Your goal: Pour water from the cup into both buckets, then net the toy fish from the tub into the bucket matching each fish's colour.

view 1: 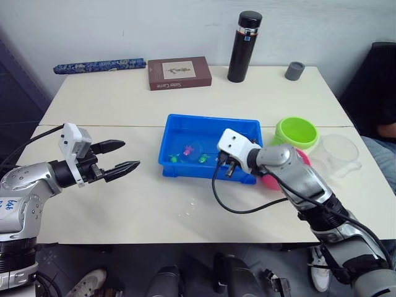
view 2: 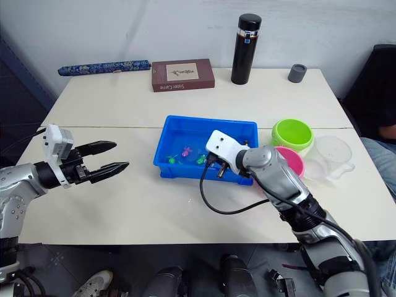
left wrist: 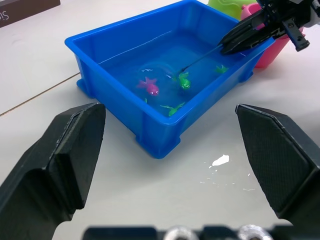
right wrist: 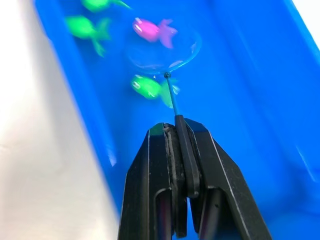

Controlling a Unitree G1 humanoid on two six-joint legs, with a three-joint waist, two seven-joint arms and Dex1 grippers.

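At frame centre, the right gripper (right wrist: 181, 131) pinches the net (right wrist: 162, 52) handle, hoop dipped under a pink fish (right wrist: 154, 30) in the tub (view 1: 179, 124) (presumably to scoop it), while the left gripper (view 1: 122, 157) waits wide open, empty.

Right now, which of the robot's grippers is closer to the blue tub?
Right. The right gripper reaches over the tub, holding the net; the left gripper hovers open beside it.

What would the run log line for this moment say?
right gripper: shut on net | net: around pink fish, in tub | left gripper: open
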